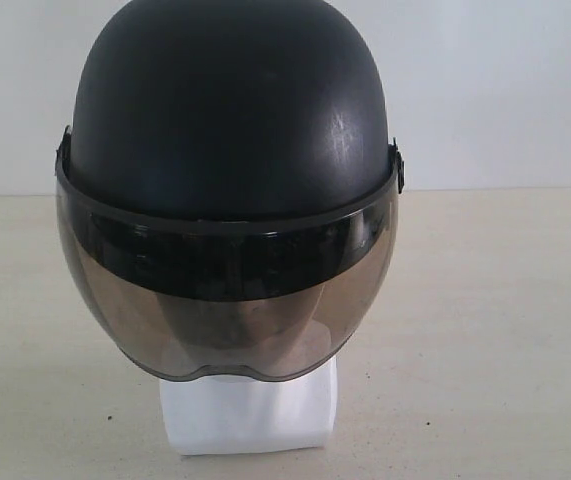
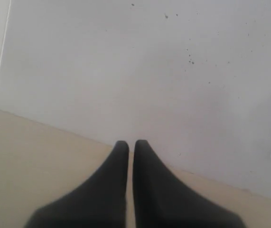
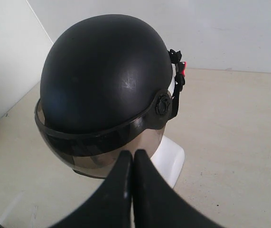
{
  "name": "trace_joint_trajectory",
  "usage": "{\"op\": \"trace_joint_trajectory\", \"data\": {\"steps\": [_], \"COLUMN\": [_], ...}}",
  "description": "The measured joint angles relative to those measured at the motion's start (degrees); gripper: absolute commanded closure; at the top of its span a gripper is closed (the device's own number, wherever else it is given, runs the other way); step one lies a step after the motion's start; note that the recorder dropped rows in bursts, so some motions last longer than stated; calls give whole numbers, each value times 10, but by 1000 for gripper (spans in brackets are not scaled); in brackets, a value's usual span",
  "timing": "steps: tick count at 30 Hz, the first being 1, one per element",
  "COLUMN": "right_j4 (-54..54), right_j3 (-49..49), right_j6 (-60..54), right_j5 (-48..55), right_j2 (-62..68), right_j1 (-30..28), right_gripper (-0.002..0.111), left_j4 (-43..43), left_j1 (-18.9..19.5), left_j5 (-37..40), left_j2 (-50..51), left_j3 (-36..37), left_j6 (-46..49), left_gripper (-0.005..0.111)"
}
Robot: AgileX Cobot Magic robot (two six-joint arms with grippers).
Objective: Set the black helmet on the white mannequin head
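Matte black, smoky-visored helmet [image 1: 227,120] sat on the glossy white mannequin head [image 1: 250,410], mid-way across the counter [image 1: 485,330]. The left pincer [image 2: 131,145] and right pincer [image 3: 133,154] were pressed together, empty; the right, aimed at the visor [image 1: 225,300], might knock the helmet askew.

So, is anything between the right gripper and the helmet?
Nothing: in the right wrist view the shut right gripper points at the helmet, with no object in the stretch between them.
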Motion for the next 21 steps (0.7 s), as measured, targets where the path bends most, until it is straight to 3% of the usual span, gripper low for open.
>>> {"op": "trace_joint_trajectory", "data": {"steps": [4,7,12,18,21], "right_j4": [0,0,0,0,0], "right_j3": [0,0,0,0,0], "right_j6": [0,0,0,0,0], "right_j5": [0,0,0,0,0], "right_j2": [0,0,0,0,0], "right_j1": [0,0,0,0,0], "right_gripper": [108,108,108,108,108], "left_j4": [0,2,2,26,27], "left_j1": [-20,-31,-54,-93,-94], "left_j5": [-70,-75,-32,81,89], "left_j2": [0,0,0,0,0], "left_j3": [56,62,62,63,63], "left_j6": [10,35,63,73,73], "left_gripper": [102,102,102,102,102]}}
